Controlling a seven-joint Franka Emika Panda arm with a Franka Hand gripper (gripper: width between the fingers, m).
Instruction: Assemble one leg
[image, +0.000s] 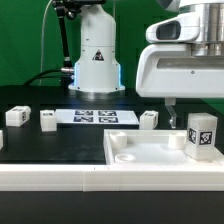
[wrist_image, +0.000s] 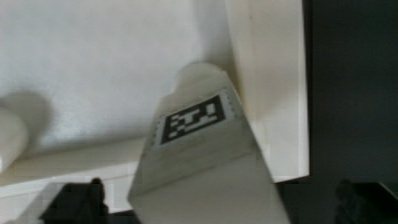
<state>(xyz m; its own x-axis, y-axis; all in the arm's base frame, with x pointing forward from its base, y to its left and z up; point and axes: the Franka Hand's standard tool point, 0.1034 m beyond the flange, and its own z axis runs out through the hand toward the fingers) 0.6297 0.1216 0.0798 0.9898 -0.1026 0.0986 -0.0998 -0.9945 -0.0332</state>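
A leg (image: 200, 136), a white stubby block with a black-and-white tag, stands upright at the corner of the white tabletop (image: 140, 152) at the exterior view's right. My gripper (image: 198, 127) straddles it from above. One dark finger (image: 170, 116) shows apart from the leg's side; the other is out of frame. In the wrist view the leg (wrist_image: 199, 150) rises between my gripper's (wrist_image: 219, 205) two fingertips (wrist_image: 75, 200), with a dark gap on each side. The jaws stand open and do not touch the leg.
Three more legs lie on the black table: two at the exterior view's left (image: 17, 116) (image: 47, 120) and one behind the tabletop (image: 149, 119). The marker board (image: 95, 116) lies in front of the arm's white base (image: 95, 62).
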